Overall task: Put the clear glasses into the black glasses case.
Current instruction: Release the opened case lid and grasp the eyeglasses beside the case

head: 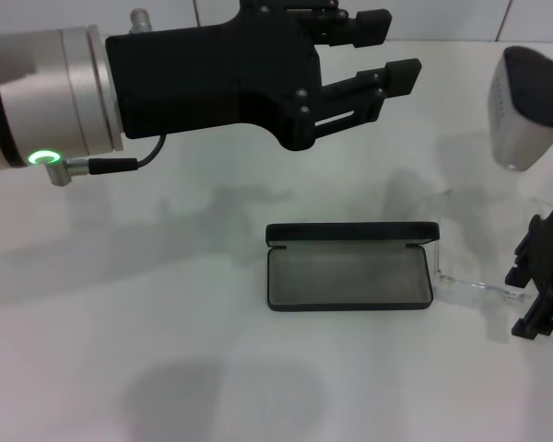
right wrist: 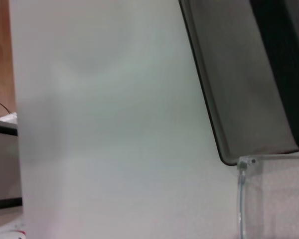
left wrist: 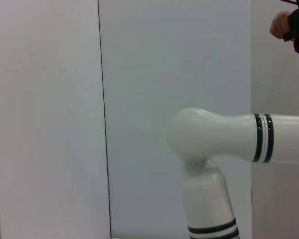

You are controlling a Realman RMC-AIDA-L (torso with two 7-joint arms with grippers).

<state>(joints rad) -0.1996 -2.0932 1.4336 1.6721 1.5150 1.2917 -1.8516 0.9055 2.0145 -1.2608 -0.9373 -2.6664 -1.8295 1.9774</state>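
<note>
Clear plastic wraparound glasses, nearly invisible beside the open black rectangular case, could be knocked or missed by the right gripper, which is open, while the left gripper hangs open and empty.

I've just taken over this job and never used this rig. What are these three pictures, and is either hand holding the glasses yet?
The top picture looks down from the robot's head. The left hand hangs open above the white table, holding nothing. The black glasses case lies open, empty. The clear glasses sit beside it, near the right hand; it is open and not gripping them. The left wrist camera shows only wall, arm and a person's hand. The right wrist camera shows the case corner and a clear arm.
</note>
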